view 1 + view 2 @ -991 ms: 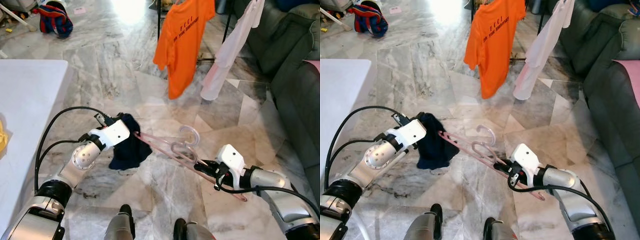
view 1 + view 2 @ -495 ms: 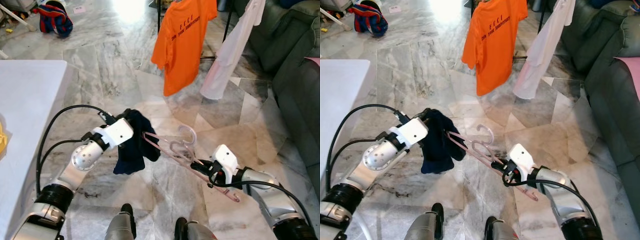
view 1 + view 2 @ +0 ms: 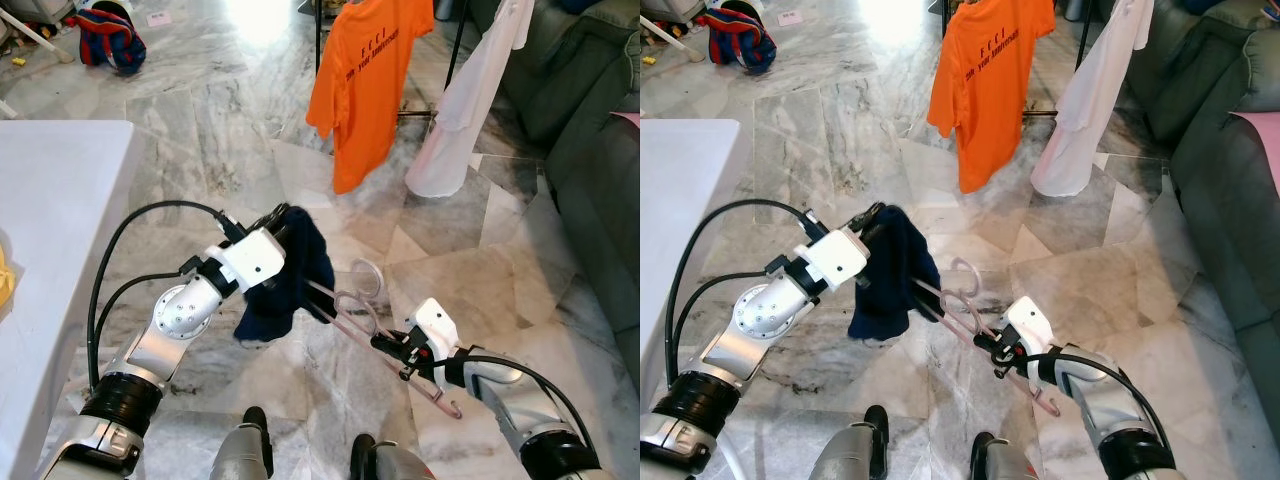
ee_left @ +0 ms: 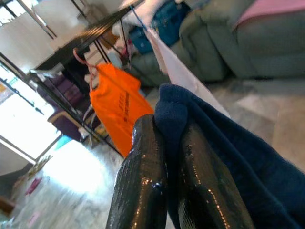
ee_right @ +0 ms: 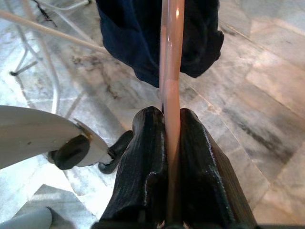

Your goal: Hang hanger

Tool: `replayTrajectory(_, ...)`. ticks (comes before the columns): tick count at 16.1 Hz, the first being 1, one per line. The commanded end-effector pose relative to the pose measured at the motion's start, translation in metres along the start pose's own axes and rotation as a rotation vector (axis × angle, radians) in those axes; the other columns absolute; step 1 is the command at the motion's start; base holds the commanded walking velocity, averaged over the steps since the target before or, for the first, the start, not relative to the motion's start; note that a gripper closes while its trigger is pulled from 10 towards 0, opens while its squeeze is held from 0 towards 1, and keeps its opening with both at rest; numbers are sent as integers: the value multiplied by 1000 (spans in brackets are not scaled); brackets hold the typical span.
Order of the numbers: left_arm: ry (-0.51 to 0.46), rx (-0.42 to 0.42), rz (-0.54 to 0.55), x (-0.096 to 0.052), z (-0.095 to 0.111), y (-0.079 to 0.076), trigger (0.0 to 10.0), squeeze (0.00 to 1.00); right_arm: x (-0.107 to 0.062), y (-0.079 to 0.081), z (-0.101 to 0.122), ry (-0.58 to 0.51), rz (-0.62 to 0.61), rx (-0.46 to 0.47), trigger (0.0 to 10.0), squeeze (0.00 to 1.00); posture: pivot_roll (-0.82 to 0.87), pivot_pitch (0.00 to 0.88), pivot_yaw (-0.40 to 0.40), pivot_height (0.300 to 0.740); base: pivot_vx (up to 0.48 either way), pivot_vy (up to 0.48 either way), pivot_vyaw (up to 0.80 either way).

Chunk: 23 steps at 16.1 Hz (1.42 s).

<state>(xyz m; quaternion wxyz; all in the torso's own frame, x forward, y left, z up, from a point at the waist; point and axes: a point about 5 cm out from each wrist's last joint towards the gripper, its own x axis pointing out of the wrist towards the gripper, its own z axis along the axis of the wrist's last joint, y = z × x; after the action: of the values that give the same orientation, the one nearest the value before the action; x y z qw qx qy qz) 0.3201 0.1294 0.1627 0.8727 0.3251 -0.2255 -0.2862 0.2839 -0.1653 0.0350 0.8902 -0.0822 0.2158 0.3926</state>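
Observation:
A pink hanger (image 3: 345, 305) is held low in front of me, slanting between my two arms, its hook pointing away from me. A dark navy garment (image 3: 285, 275) is draped over its left end. My left gripper (image 3: 283, 215) is shut on the top fold of that navy garment (image 4: 200, 124). My right gripper (image 3: 388, 345) is shut on the hanger's shoulder, seen between its fingers (image 5: 143, 176). Ahead stands a black clothes rack (image 3: 318, 40) with an orange T-shirt (image 3: 368, 85) and a white garment (image 3: 462, 105) hanging on it.
A white table (image 3: 55, 220) runs along my left. A grey-green sofa (image 3: 590, 120) fills the right side. A striped bag (image 3: 108, 38) lies on the marble floor far left. My feet (image 3: 255, 425) are at the bottom edge.
The left arm has risen and the right arm has lowered, and they have drawn closer together. The left gripper has lifted the navy garment up and to the right, and the hanger now slants more steeply.

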Motion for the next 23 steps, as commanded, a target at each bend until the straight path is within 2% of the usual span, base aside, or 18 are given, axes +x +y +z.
replayTrajectory(1, -47, -28, 26, 1, 10, 4, 10000, 0, -2, -3, -8, 22, -40, 24, 10000, 0, 77, 272, 6, 740, 0, 0, 0)
replayTrajectory(4, -90, -62, 38, 2, 24, 7, 10000, 0, -6, -21, -14, 17, -199, 131, 10000, 0, 84, 271, 5, 740, 0, 0, 0)
replayTrajectory(7, -61, -75, 27, -1, 20, 2, 10000, 0, -14, -43, -5, -44, -384, 148, 10000, 0, 86, 269, 6, 740, 0, 0, 0)
replayTrajectory(8, -21, -78, 10, -5, 12, -5, 10000, 0, -20, -57, 10, -124, -491, 171, 10000, 0, 83, 268, 5, 740, 0, 0, 0)
replayTrajectory(12, 51, -107, -23, -14, -1, -26, 10000, 0, -33, -84, 54, -362, -650, 255, 10000, 0, 73, 264, 1, 740, 0, 0, 0)
replayTrajectory(13, 72, -99, -59, -16, -5, -38, 10000, 0, -38, -90, 72, -471, -687, 310, 10000, 0, 68, 264, -1, 740, 0, 0, 0)
replayTrajectory(15, 103, -114, -101, -19, -11, -55, 10000, 0, -40, -94, 104, -651, -669, 417, 10000, 0, 62, 264, -4, 740, 0, 0, 0)
replayTrajectory(17, 114, -118, -118, -19, -12, -64, 10000, 0, -35, -87, 127, -757, -575, 496, 10000, 0, 58, 263, -7, 740, 0, 0, 0)
replayTrajectory(18, 128, -115, -130, -19, -15, -68, 10000, 0, -29, -76, 143, -806, -491, 531, 10000, 0, 57, 264, -8, 740, 0, 0, 0)
replayTrajectory(19, 135, -111, -136, -19, -17, -71, 10000, 0, -27, -70, 150, -831, -443, 553, 10000, 0, 54, 265, -12, 740, 0, 0, 0)
replayTrajectory(20, 154, -96, -150, -20, -21, -74, 10000, 0, -21, -55, 165, -868, -325, 604, 10000, 0, 52, 266, -13, 740, 0, 0, 0)
replayTrajectory(21, 166, -86, -161, -21, -23, -76, 10000, 0, -18, -46, 172, -885, -253, 639, 10000, 0, 51, 266, -16, 740, 0, 0, 0)
replayTrajectory(23, 176, -79, -177, -21, -25, -80, 10000, 0, -16, -33, 177, -886, -168, 642, 10000, 0, 48, 266, -18, 740, 0, 0, 0)
